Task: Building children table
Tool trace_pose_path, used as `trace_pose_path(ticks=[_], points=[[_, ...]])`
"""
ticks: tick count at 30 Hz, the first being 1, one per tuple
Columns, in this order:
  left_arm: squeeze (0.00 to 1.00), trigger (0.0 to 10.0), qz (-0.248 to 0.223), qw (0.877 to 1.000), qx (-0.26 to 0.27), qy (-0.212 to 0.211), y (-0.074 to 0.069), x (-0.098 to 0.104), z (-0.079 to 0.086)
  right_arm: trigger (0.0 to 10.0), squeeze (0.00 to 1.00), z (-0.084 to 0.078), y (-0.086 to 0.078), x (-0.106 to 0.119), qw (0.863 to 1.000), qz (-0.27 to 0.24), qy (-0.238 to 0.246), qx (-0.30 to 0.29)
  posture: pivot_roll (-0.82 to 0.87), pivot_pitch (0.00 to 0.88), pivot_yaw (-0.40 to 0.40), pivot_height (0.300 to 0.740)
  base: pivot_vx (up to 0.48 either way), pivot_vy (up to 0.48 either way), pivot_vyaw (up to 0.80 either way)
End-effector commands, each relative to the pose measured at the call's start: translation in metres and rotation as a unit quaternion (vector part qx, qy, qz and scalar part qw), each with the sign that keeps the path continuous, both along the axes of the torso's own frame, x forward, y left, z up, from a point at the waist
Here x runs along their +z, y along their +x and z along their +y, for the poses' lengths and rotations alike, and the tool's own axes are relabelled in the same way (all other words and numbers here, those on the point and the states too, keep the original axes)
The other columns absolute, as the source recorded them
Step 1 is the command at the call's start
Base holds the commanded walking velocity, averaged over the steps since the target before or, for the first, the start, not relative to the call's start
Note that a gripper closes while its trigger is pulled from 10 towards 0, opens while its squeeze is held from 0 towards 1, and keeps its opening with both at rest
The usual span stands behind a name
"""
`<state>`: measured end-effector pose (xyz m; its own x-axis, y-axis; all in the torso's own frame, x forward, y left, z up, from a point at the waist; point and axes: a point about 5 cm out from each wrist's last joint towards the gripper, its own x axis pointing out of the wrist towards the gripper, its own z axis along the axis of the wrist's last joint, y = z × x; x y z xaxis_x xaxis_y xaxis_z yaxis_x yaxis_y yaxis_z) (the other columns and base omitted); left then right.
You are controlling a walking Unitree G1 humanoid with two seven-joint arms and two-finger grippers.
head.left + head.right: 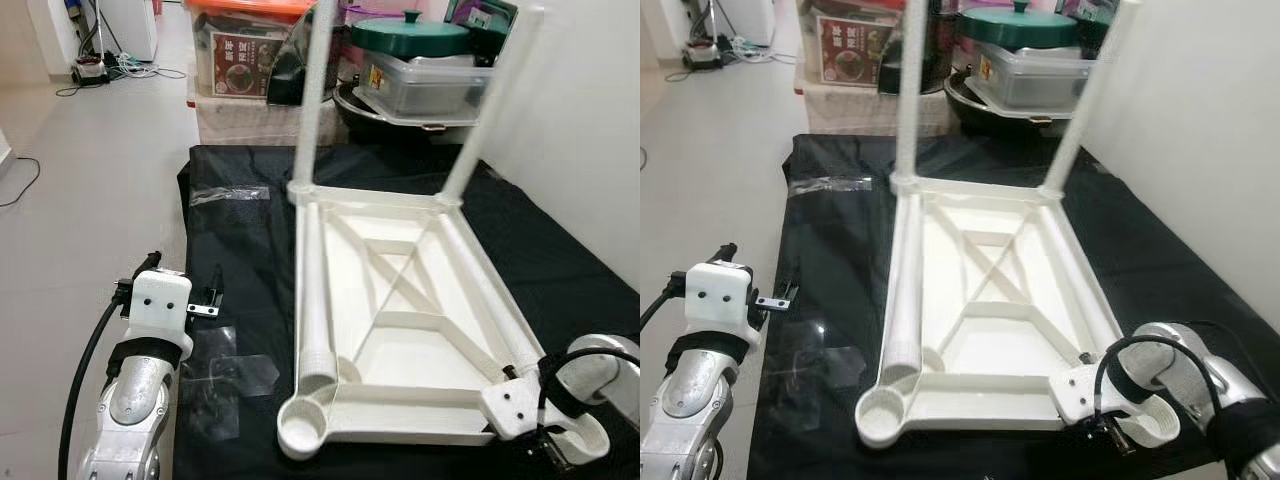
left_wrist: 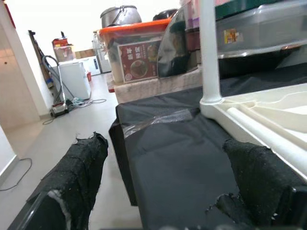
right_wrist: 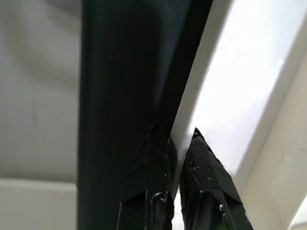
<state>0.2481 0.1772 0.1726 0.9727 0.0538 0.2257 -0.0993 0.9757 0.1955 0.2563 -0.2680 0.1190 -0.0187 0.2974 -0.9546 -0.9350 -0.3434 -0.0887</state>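
Observation:
The white plastic table top (image 1: pixel 400 426) lies upside down on a black cloth (image 1: pixel 240 250). Two white legs (image 1: pixel 315 90) (image 1: pixel 488 110) stand upright in its far corners. A third leg (image 1: pixel 312 300) lies loose inside along the left rim, beside the empty near-left socket (image 1: pixel 300 428). At the near-right corner my right gripper (image 3: pixel 176 158) is shut on the thin edge of the rim; its wrist (image 1: pixel 1105 425) sits against that corner. My left gripper (image 2: pixel 168 191) is open over the cloth, left of the table, with nothing between its fingers (image 2: pixel 76 182).
Strips of clear tape lie on the cloth left of the table. Storage boxes (image 1: pixel 245 55) and a green-lidded pot (image 1: pixel 410 35) are stacked behind. A white wall (image 1: pixel 590 120) runs along the right. Bare floor (image 1: pixel 90 180) with cables lies to the left.

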Motion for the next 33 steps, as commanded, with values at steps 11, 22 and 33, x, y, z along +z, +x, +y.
trace_pose_path(ticks=[11,22,33], points=[[0.00,10.0,-0.006,1.000,-0.001,0.008,0.001,0.000,0.001,10.0,1.00,0.019,0.039,0.003,0.995,-0.084,0.021,-0.042,0.03,0.000,-0.105,0.740,0.000,0.000,0.00],[0.00,10.0,-0.007,1.000,-0.004,0.009,0.000,0.002,0.003,10.0,1.00,0.057,0.046,0.091,0.971,-0.065,0.230,0.002,0.03,0.000,-0.083,0.740,0.000,0.000,0.00],[0.00,10.0,-0.013,1.000,-0.004,0.001,-0.002,0.005,0.002,10.0,0.00,0.097,0.084,0.140,0.852,-0.150,0.493,-0.091,0.06,0.000,-0.090,0.740,0.000,0.000,0.00]])
